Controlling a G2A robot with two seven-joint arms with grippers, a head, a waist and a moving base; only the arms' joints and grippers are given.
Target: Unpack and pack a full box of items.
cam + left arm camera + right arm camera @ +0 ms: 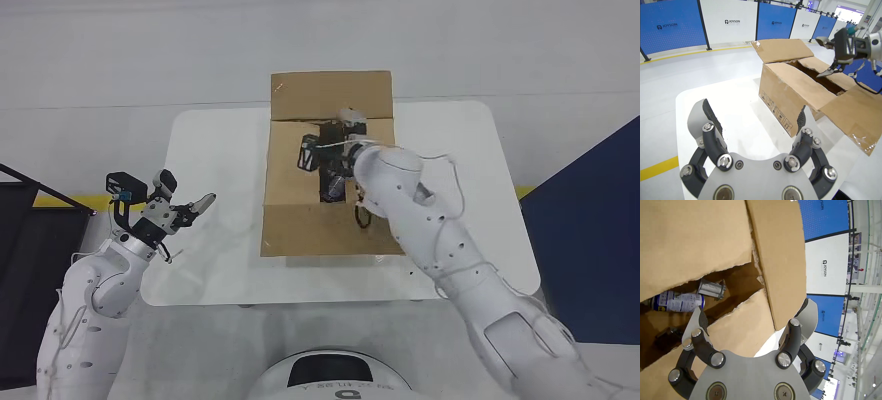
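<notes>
Right gripper [753, 311] sits over the mouth of the cardboard box [300, 225], fingers apart, holding nothing. Left gripper [755, 108] is also spread and empty, above the white table [210, 150], well apart from the box.

We read this as the start of unpacking: nothing is out on the table yet.

Contents seen through the gap: a spray can [677, 303] on its side, a metal flanged part [710, 289] just beside its end, and a dark item [666, 335] nearer us that we can't identify.

Notes for the reach-in:
- The opening is narrow. A torn inner flap [740, 321] half covers it.
- Our jaws look to straddle the side flap [780, 266], one finger over the opening and one outside. We should shift inward before descending, or we'll crush cardboard.
- Push the torn flap down or aside first if clearance is tight.
- The can looks the easiest first pick. Grip across the body near mid-length, since a round can may roll or pivot.
- The light box may lift with the pull; the left gripper could pin a wall.
</notes>
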